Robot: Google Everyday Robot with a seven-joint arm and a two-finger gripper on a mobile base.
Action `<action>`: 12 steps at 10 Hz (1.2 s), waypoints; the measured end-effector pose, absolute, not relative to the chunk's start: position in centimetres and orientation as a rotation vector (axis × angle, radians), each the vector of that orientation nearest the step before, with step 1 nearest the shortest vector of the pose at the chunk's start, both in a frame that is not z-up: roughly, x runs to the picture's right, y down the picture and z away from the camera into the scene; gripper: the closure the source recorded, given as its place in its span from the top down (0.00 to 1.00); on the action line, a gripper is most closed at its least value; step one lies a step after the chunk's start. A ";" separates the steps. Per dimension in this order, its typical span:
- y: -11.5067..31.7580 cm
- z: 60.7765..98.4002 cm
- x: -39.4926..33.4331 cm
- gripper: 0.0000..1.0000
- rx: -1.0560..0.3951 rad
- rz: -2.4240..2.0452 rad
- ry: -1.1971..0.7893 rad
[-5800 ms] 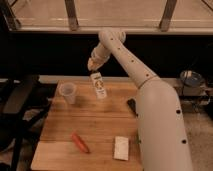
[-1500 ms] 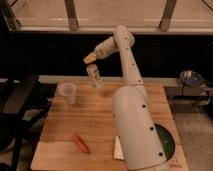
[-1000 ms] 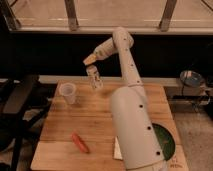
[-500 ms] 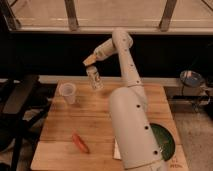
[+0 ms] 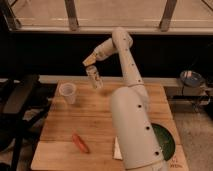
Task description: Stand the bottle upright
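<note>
The bottle point(image 5: 94, 78) is a slim whitish bottle with a pale label and dark marks. It hangs nearly upright, slightly tilted, just above the far part of the wooden table point(image 5: 100, 120). My gripper point(image 5: 90, 62) is at the bottle's top end and is shut on it, so the cap is hidden. My white arm point(image 5: 126, 65) reaches up and over from the lower right.
A translucent plastic cup point(image 5: 68, 93) stands on the table left of the bottle. An orange-red carrot-like object point(image 5: 79, 142) lies near the front edge. A white block point(image 5: 116, 147) is mostly hidden behind my arm. A black chair point(image 5: 15, 107) stands at the left.
Between the earliest frame and now the gripper lifted the bottle up and away toward the far left of the table. Over the last second it has barely moved.
</note>
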State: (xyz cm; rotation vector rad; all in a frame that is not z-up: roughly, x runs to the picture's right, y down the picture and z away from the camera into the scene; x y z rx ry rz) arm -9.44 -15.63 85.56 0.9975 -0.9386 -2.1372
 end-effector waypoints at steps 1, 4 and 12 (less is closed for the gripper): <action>-15.7 85.2 -9.1 0.00 1.043 -2.146 -0.932; -15.3 84.6 -8.7 0.00 1.147 -2.139 -0.932; -12.9 84.2 -7.7 0.00 1.315 -2.157 -0.954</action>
